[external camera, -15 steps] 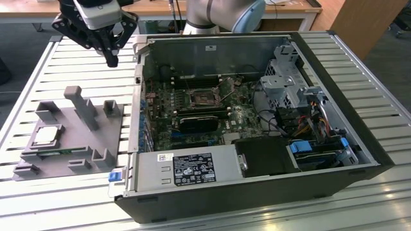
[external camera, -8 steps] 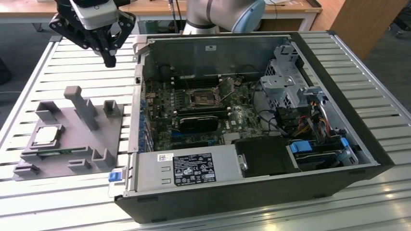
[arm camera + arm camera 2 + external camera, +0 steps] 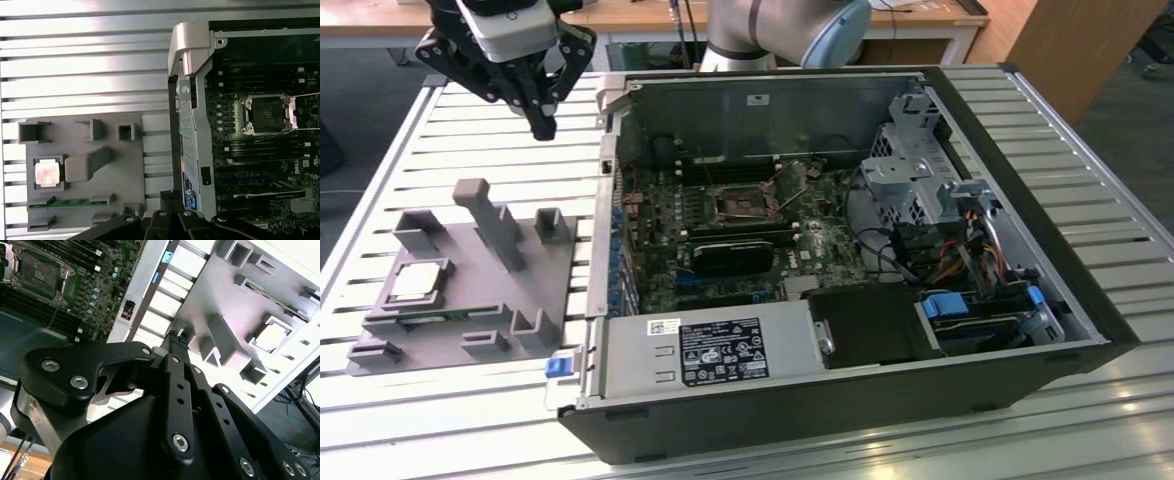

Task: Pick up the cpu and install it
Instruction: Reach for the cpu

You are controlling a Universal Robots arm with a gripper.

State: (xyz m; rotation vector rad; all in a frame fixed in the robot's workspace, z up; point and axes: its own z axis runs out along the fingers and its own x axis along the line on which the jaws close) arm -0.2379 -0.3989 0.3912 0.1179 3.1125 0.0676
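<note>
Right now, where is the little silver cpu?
The cpu sits in a pocket of the grey holder on the exterior view's left, outside the open computer case, beside the green memory stick.

The robot arm (image 3: pixel 774 30) runs out past the top edge of the exterior view, which also cuts off the upper part of the gripper (image 3: pixel 542 128). In the second wrist view the gripper's black body covers much of the slatted table (image 3: pixel 165 305), and the frame clips the CPU socket (image 3: pixel 37 272). In the first wrist view the memory stick (image 3: pixel 67 202) sits sunk in the grey fixture (image 3: pixel 130 170) with only its edge on show, and the motherboard (image 3: pixel 260 150) extends beyond the frame.
</note>
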